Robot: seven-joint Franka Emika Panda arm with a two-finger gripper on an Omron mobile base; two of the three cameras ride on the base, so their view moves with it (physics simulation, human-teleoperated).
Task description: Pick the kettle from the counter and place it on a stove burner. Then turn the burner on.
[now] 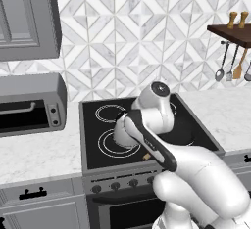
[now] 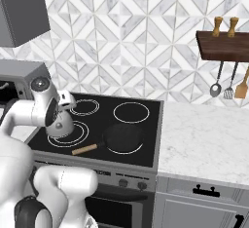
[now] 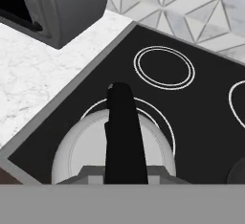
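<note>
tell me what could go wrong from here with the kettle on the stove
1. The kettle sits over the front-left stove burner, but the gripper is on its dark handle; pulling away crookedly could tip or drag it off the ring.
2. The frying pan lies close beside it, wooden handle pointing toward the kettle; a sideways swing could knock it.
3. The knobs sit low on the front; the arm could brush the kettle reaching down.

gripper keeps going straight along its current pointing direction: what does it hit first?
The kettle, most likely its dark handle, directly ahead of the gripper in the hand view. It sits on the stove burner. Depth is unclear; contact may already exist.
</note>
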